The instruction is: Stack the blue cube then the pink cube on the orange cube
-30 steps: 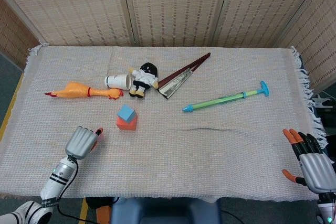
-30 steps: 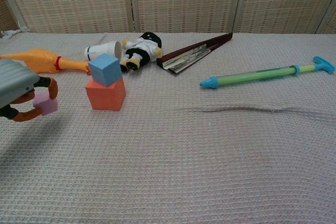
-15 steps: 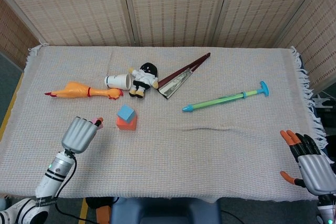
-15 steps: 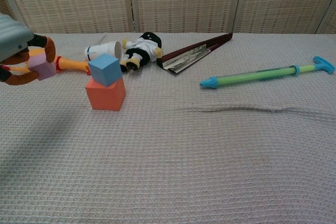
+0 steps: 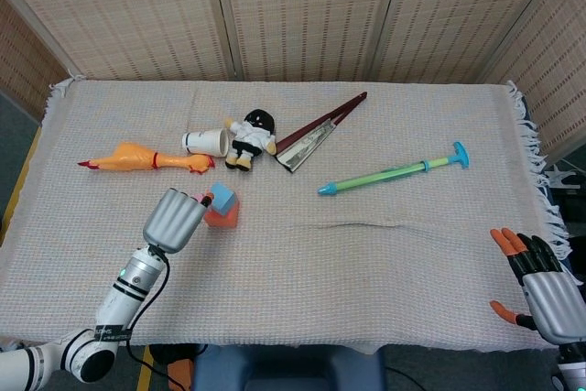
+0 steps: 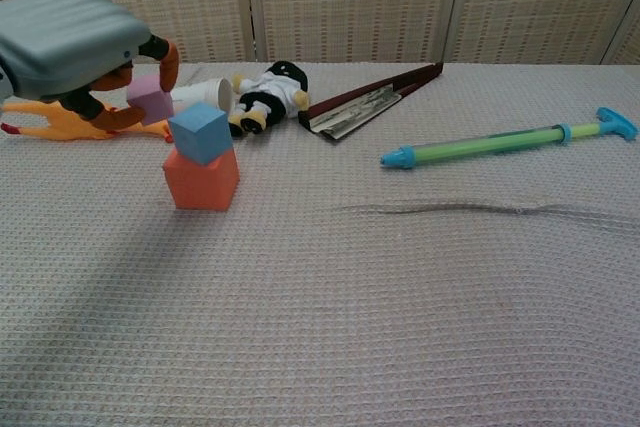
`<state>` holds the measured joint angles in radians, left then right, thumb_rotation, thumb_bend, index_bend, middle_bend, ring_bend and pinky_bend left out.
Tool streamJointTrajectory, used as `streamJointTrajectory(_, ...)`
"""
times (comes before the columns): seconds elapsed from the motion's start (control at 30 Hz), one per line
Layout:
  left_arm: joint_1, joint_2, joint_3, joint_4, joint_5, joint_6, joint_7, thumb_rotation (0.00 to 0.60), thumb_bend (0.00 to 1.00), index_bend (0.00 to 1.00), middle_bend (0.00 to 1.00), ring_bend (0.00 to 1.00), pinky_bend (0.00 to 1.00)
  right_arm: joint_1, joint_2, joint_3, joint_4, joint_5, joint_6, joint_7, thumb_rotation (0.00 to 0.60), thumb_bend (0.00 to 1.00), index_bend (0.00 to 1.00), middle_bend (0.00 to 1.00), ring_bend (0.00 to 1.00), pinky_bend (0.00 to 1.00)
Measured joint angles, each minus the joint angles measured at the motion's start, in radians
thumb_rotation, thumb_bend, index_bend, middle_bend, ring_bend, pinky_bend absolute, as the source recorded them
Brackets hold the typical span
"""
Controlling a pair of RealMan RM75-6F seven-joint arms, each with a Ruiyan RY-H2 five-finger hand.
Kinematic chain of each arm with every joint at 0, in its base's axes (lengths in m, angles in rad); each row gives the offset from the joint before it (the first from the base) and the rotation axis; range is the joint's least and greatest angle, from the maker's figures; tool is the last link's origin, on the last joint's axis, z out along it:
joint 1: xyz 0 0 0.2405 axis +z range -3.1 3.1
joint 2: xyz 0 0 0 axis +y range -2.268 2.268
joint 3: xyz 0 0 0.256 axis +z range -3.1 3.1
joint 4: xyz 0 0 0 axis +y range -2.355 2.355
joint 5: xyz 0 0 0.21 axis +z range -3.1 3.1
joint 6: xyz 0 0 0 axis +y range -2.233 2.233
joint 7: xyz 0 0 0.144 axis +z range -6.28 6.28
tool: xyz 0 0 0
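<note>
While held, pink cube [image 6: 150, 97] sits under left hand [image 6: 75, 47].

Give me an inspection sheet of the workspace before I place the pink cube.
Surface: woven cloth with a ridge right of centre.
Job's things: blue cube sits on orange cube; pink cube is held up left of the stack, not yet over it.
Clutter: rubber chicken, paper cup on its side, doll, folded fan, green pump toy.
Robot hands: left robot hand holds the pink cube; right robot hand open, at the table's right edge.
Cables: black cable along the left forearm.
Surroundings: woven screens behind.
</note>
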<state>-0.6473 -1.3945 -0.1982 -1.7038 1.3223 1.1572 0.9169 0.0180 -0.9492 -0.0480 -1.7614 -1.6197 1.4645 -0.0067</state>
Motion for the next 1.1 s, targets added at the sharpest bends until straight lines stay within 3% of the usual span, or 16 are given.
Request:
streamJointTrajectory(0.37,-0.073,-0.064,-0.040,0.023,-0.124,-0.017,0.078,0.600,0.35,0.51,1.00,1.00,1.00,-0.001,0.011,0.001,0.001,0.005,0.001,0.018,0.600,0.06,0.00,0.00,0.00,0.00)
streamJointTrajectory(1.1,-0.144,-0.121,-0.020,0.104,-0.155,-0.014,0.064,0.600,0.35,0.48,1.00,1.00,1.00,-0.004,0.020,0.001,0.001,0.005,0.005,0.028,0.600,0.06,0.00,0.00,0.00,0.00)
